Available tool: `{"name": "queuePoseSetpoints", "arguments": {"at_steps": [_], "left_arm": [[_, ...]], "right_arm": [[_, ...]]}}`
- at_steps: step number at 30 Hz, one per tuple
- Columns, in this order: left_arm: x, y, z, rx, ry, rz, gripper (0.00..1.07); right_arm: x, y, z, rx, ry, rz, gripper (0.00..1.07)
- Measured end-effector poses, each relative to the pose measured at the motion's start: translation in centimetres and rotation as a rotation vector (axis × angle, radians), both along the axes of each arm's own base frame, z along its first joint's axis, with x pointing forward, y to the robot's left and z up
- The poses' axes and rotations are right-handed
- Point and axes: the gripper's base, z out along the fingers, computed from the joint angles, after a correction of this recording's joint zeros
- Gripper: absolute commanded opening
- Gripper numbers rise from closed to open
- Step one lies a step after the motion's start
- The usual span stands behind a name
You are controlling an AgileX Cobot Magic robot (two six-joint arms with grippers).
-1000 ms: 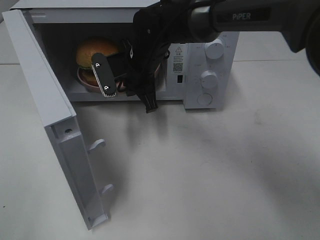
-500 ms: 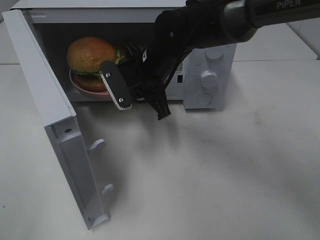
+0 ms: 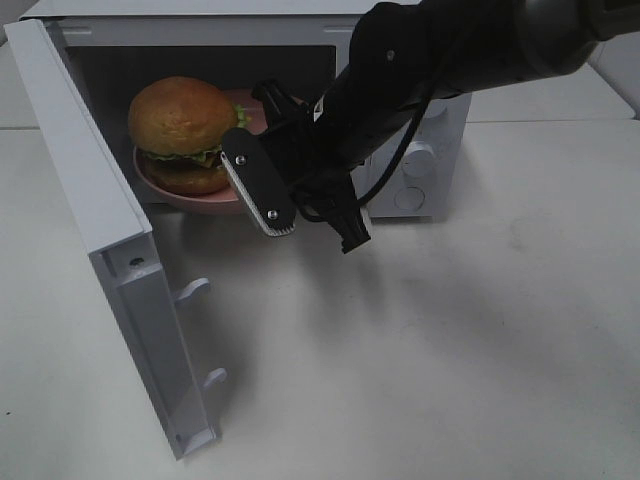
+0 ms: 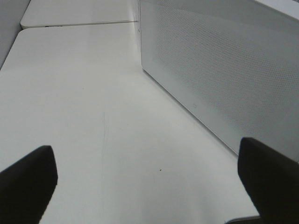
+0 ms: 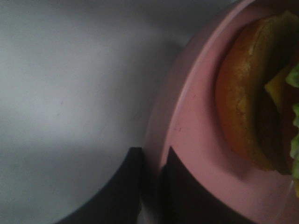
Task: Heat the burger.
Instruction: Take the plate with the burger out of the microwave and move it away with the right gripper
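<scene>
Open microwave, pink plate, white table

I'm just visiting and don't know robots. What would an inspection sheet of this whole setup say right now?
Surface: white table, bare where visible.
Job's things: burger sits on pink plate at the mouth of the microwave; door swung wide open.
Clutter: nothing seen.
Grippers: right gripper shut on the plate's rim; left gripper open, holding nothing, beside the microwave's perforated side.
Cables: black cable loops along the right arm.
Surroundings: pale wall seen beyond the table.
</scene>
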Motion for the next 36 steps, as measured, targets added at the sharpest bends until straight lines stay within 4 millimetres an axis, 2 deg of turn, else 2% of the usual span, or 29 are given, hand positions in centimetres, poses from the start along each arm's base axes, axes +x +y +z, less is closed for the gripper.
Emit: {"name": "queuePoseSetpoints", "arguments": {"at_steps": [14, 17, 19, 25, 27, 30, 32, 36], "left_arm": [[0.0, 0.0, 0.0, 0.000, 0.000, 0.000, 1.00], [0.0, 0.0, 0.0, 0.000, 0.000, 0.000, 1.00], [0.0, 0.0, 0.0, 0.000, 0.000, 0.000, 1.00], [0.0, 0.0, 0.0, 0.000, 0.000, 0.000, 1.00], [0.0, 0.0, 0.0, 0.000, 0.000, 0.000, 1.00], [0.0, 0.0, 0.0, 0.000, 0.000, 0.000, 1.00], [0.0, 0.0, 0.0, 0.000, 0.000, 0.000, 1.00], [0.0, 0.0, 0.0, 0.000, 0.000, 0.000, 1.00]], "right_arm": [[-3.3, -2.6, 0.6, -0.013, 0.008, 0.006, 0.00], [-4.2, -3.3, 0.7, -0.017, 0.012, 0.005, 0.00], [-5.5, -4.4, 0.6, -0.024, 0.019, 0.004, 0.00], [-6.7, -5.4, 0.7, -0.023, 0.016, 0.001, 0.00], [-8.0, -6.4, 0.9, -0.015, 0.004, -0.002, 0.00], [-8.3, -6.7, 1.0, -0.016, 0.004, -0.002, 0.00], [-9.5, -7.6, 1.2, -0.012, -0.001, -0.003, 0.00], [-10.5, -8.4, 1.2, -0.013, 0.000, -0.003, 0.00]]}}
